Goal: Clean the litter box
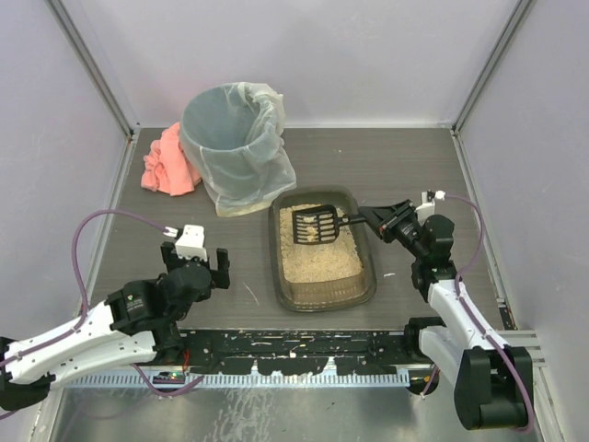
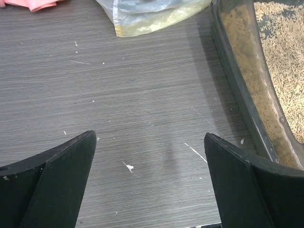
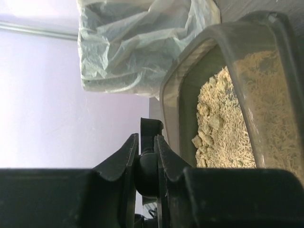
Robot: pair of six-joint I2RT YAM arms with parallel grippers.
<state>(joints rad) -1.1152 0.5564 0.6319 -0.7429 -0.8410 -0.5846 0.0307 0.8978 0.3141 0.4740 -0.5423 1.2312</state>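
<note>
Top external view: we see the litter box (image 1: pixel 327 296) lying near-to-far, litter-filled, right pincer (image 1: pixel 364 219) pinching the scoop (image 1: pixel 313 225), left pincer (image 1: pixel 195 256) spread.

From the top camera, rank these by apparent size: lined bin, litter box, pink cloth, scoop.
Largest: lined bin and litter box, too alike to rank.
Then: pink cloth, partly behind the bin.
Smallest: scoop.

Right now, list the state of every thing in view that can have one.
Shallow dark rectangular plastic litter box: holds beige litter, some clumps.
Small black slotted scoop: gripped, over the box, litter in it.
Round grey bin with clear liner: upright, open.
Pink cloth: crumpled beside the bin.
Left gripper: open, empty.
Right gripper: shut on the scoop's handle.
</note>
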